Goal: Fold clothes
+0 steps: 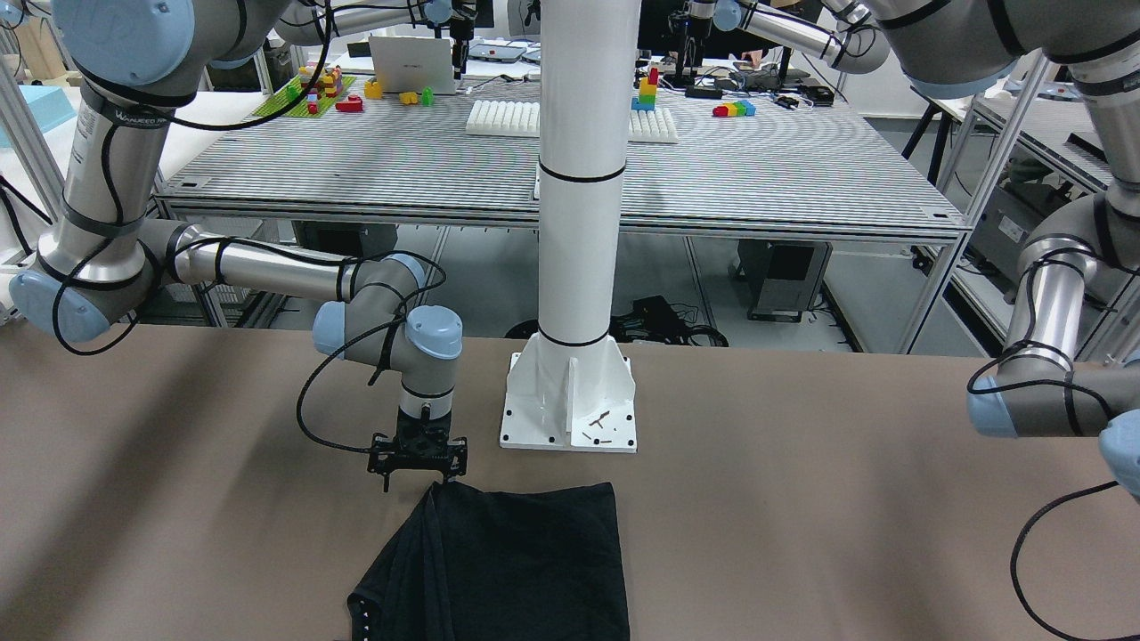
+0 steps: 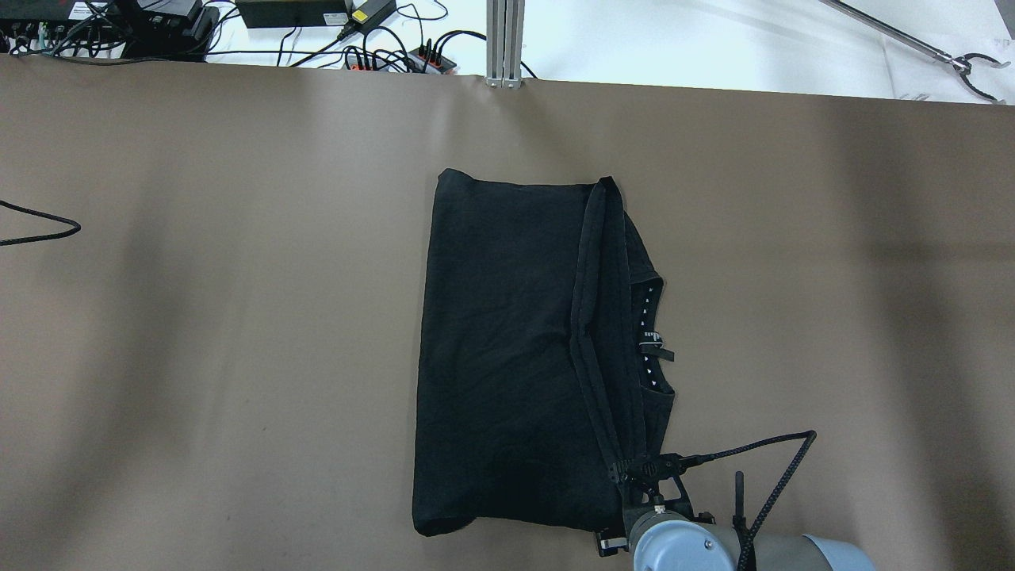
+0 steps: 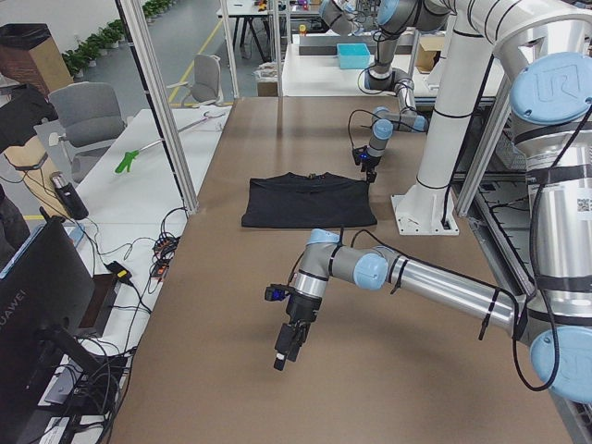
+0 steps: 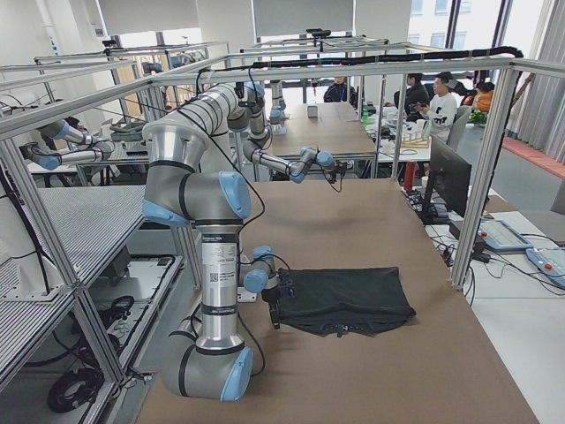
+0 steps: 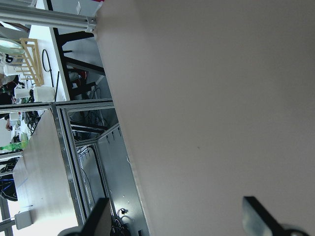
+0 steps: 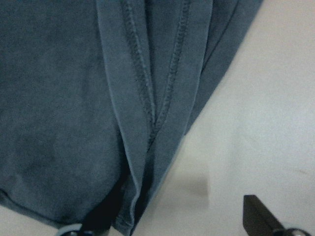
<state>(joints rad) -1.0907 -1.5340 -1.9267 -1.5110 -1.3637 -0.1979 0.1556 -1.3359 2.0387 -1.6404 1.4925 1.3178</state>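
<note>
The black garment (image 2: 507, 357) lies folded on the brown table, with a hemmed fold and the neckline with a label on its right side; it also shows in the front view (image 1: 525, 561). My right gripper (image 2: 637, 478) hovers at the garment's near right corner, also seen in the front view (image 1: 426, 474). In the right wrist view the gripper (image 6: 172, 214) is open, the hemmed edge (image 6: 147, 113) lies between the jaws, and one finger (image 6: 261, 216) is over bare table. My left gripper (image 5: 174, 199) is open and empty above bare table, far from the garment (image 3: 310, 199).
The white pillar's base plate (image 1: 570, 401) stands just behind the garment, with small loose bits on it. Cables and power strips (image 2: 381, 55) and an aluminium post (image 2: 505, 40) line the table's far edge. A black cable loop (image 2: 40, 226) hangs in at the left.
</note>
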